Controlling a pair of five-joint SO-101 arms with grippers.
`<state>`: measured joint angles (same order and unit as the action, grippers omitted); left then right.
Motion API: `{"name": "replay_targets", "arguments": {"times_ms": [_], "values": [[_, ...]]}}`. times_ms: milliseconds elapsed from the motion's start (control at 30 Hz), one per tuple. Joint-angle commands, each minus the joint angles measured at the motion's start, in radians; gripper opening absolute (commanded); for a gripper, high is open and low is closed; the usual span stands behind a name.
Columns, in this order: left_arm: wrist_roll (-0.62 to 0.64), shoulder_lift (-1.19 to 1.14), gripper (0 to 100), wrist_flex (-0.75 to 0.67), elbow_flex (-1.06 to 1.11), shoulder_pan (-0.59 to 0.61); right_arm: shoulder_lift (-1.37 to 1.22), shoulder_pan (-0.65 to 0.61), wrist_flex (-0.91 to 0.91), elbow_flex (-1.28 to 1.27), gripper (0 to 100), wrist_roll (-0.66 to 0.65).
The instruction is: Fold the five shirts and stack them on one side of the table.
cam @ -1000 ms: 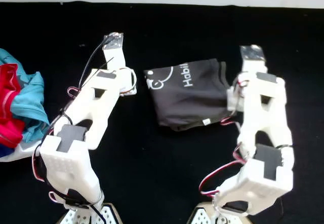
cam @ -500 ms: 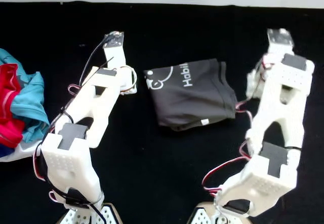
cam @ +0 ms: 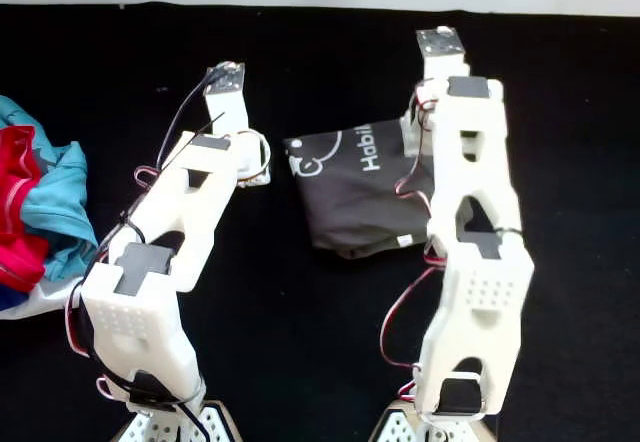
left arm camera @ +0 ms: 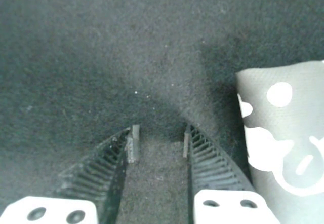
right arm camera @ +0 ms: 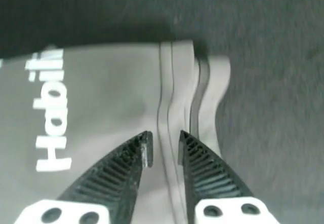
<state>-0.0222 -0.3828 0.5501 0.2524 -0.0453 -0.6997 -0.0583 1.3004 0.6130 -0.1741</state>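
Black tabletop carries 1 folded shirt at centre. Right gripper, jaws narrowly parted and empty, hangs directly over its seamed edge; left gripper, spread, sits just beside the opposite edge.

— What lies on the counter?
— A folded black shirt with white print, near the middle, between two white arms.
— How do the arms stand?
— The left arm stretches toward the far side, and its end is over bare black counter just beside the shirt's left edge. The right arm reaches straight out and covers the shirt's right edge.
— Anything else?
— A crumpled pile of shirts, teal, red and white, at the counter's left edge, well apart from the black one.
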Motion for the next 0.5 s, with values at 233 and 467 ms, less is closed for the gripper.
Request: {"name": "replay_targets", "arguments": {"times_ms": [233,467], "values": [[0.005,-0.002,16,0.000,-0.025,0.007,-0.338,0.010,0.054,0.513,9.4,0.006],[0.005,-0.002,16,0.000,-0.025,0.005,-0.381,0.087,0.140,0.699,1.8,0.006]]}}
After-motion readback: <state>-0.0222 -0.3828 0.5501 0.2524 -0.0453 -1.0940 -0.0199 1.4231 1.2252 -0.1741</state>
